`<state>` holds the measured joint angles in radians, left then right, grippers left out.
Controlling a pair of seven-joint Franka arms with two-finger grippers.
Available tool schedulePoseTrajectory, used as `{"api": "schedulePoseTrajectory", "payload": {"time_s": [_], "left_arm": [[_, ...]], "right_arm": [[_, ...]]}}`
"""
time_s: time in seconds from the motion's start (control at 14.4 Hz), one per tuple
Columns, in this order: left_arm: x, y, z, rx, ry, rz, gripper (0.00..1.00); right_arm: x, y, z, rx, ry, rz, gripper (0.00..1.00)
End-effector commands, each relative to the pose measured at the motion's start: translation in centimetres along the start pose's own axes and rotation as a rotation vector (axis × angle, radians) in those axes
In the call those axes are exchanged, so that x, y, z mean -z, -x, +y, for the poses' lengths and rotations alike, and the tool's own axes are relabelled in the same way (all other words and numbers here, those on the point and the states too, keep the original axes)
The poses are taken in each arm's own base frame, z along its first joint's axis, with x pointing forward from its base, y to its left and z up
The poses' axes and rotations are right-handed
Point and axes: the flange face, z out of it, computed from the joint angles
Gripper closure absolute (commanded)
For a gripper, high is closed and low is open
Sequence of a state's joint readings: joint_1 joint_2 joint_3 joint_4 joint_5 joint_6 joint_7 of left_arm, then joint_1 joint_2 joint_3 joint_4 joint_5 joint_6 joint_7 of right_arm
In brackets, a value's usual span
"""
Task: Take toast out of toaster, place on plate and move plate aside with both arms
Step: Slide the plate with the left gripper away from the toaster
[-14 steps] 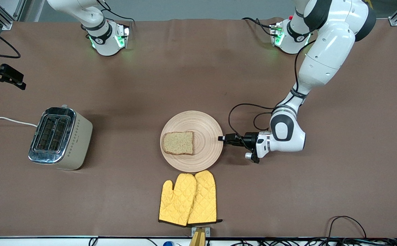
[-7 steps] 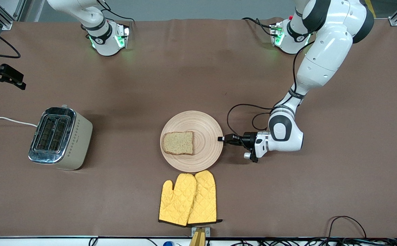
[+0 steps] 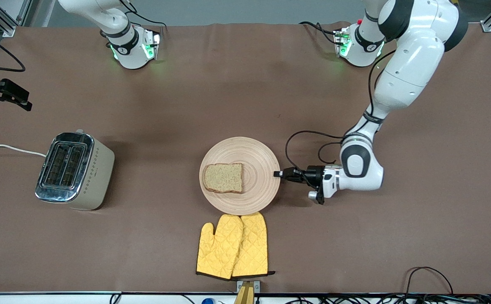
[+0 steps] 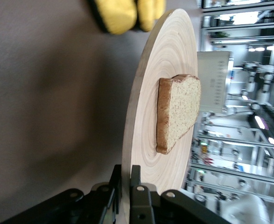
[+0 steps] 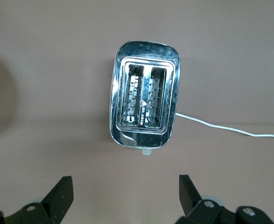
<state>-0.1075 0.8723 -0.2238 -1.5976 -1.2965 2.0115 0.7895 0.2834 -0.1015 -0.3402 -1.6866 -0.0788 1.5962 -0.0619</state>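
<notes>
I've got the left gripper (image 3: 277, 173) a little above the table, pinched tight on the rim of the plate (image 3: 253, 152) at the edge facing the left arm's end of the table. In the left wrist view its fingers (image 4: 136, 196) are closed right on the wooden edge, one above the rim and one below, so that's a firm grip on the plate. The toast (image 3: 223, 177) lies flat on the plate, off centre toward the right arm's end, crust all round, speckled face up. From the left wrist view the slice (image 4: 178, 112) sits well clear of the gripped rim.

The plate is held up over the middle of the brown table (image 3: 418, 236), and the yellow oven mitts (image 3: 233, 246) lie just nearer to the front camera, their tips almost at the plate's edge.

My right gripper (image 5: 126, 195) hangs high over the toaster (image 3: 73, 170), fingers spread wide, holding nothing; the right arm is waiting. In the right wrist view I look straight down into the two slots of the toaster (image 5: 144, 100), chrome top shining, its white cord (image 5: 230, 129) trailing off across the table. The toaster stands toward the right arm's end of the table, well apart from the plate
</notes>
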Motion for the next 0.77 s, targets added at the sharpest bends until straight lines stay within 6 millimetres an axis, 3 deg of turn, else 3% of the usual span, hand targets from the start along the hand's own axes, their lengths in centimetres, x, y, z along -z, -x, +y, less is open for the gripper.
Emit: {"api": "schedulePoseTrajectory", "payload": {"time_s": [0.0,0.28,0.49,0.7], "left_arm": [[5.6,-0.6,3.5,-0.029,0.080,-0.017,1.00],[14.4,-1.2,4.0,-0.001,0.048,0.013,1.00],[22.8,-1.6,4.1,0.000,-0.059,0.062,1.00],[31.7,-0.1,1.7,0.017,-0.142,0.112,1.00]], "right_arm": [[0.4,0.9,0.0,-0.005,-0.020,0.008,0.00],[0.3,0.8,-0.1,-0.005,-0.021,0.007,0.00],[0.4,0.9,-0.1,-0.005,-0.021,0.008,0.00],[0.3,0.8,0.0,-0.006,-0.021,0.007,0.00]]}}
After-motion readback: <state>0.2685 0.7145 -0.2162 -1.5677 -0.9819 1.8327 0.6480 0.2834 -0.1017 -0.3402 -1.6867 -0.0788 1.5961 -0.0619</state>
